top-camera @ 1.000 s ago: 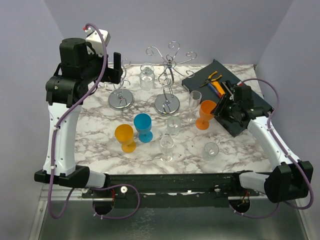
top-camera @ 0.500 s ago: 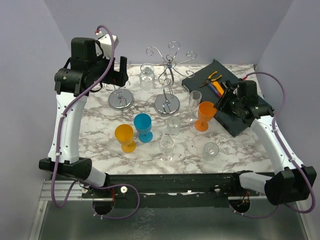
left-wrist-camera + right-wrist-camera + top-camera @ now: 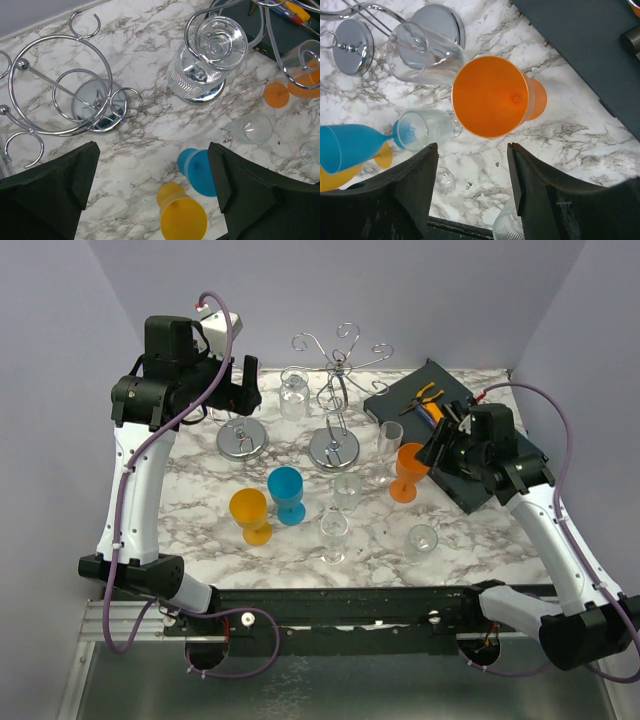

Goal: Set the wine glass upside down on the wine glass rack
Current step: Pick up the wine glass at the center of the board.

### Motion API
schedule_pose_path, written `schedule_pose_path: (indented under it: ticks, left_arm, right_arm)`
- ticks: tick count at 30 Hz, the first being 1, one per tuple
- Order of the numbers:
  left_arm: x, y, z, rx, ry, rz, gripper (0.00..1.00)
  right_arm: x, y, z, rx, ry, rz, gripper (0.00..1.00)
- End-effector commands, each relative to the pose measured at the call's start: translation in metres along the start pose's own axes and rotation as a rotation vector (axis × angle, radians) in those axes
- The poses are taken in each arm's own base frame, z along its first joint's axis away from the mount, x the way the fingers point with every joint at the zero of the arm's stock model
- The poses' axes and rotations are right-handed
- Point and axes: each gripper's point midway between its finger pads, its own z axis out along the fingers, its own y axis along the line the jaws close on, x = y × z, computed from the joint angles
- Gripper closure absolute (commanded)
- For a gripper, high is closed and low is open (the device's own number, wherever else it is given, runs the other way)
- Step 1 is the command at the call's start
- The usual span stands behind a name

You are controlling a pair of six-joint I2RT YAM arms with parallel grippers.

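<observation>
Now, right claw (image 3: 437, 447): the two fingers (image 3: 395, 200) stand apart with only marble between them; it holds nothing.
Task glass: the orange wine glass (image 3: 492, 97) stands upright on the marble surface (image 3: 200, 530). It is just ahead of the right claw's fingertips and lower, not between them.
Room left of right claw: a tall clear glass (image 3: 420, 55) stands just beside the orange rim, and a smaller clear glass (image 3: 427, 130) is also near. This side is narrow.
Room right of right claw: the edge of a dark tool case (image 3: 590, 50) runs close to the orange foot, with a strip of bare marble between them.
Right arm pose: it rises from its base with the elbow bent, and the wrist is tilted down toward the glass.
Left claw (image 3: 243, 380): the fingers are spread wide and carry nothing. It is held high and looks down.
Below left claw, to its left: a wine glass rack (image 3: 65, 95) made of chrome rings.
Below left claw, to its right: a second rack (image 3: 192, 97), where a hanging clear glass (image 3: 210, 50) sits foot up in a chrome loop.
Below left claw, between its fingers: a blue glass (image 3: 200, 170) and a yellow glass (image 3: 182, 215), side by side and far under the fingertips.
Left arm pose: the lower link is nearly upright and the wrist is bent forward over the racks.
</observation>
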Motion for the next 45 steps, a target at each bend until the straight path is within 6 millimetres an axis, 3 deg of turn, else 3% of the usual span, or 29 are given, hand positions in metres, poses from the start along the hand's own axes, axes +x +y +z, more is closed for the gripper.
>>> schedule_pose_path:
  ticks: [1, 3, 5, 8, 13, 20, 33, 39, 45]
  left_arm:
    - [-0.007, -0.005, -0.009, 0.019, -0.023, 0.003, 0.01]
    - [-0.009, -0.004, -0.009, 0.013, -0.028, 0.004, 0.01]
    - [-0.011, -0.003, -0.008, 0.008, -0.03, -0.001, 0.01]
    - [-0.01, -0.003, -0.008, 0.009, -0.029, -0.004, 0.01]
    - [-0.008, -0.002, -0.01, -0.002, -0.027, 0.0, 0.01]
    - [-0.008, 0.0, -0.01, -0.013, -0.027, 0.005, 0.01]
    - [-0.008, -0.002, -0.01, -0.002, -0.032, 0.009, 0.01]
    - [-0.007, -0.002, -0.013, 0.002, -0.039, 0.029, 0.01]
    - [-0.009, -0.009, -0.013, 0.035, -0.053, 0.029, 0.01]
  right_arm:
    - [0.021, 0.004, -0.011, 0.006, 0.051, -0.028, 0.36]
    - [0.021, 0.008, -0.008, 0.012, 0.039, -0.059, 0.36]
    - [0.003, 0.007, -0.002, 0.059, 0.005, -0.09, 0.35]
    - [-0.029, 0.023, 0.009, 0.046, -0.042, -0.119, 0.36]
    - [-0.058, 0.037, 0.039, 0.063, -0.055, -0.151, 0.39]
    - [-0.06, 0.047, 0.078, 0.044, -0.001, -0.161, 0.4]
    - [-0.044, 0.031, 0.113, 0.107, 0.077, -0.2, 0.47]
    - [-0.034, 0.022, 0.119, 0.141, 0.117, -0.203, 0.67]
    - [-0.047, 0.02, 0.094, 0.162, 0.057, -0.21, 0.91]
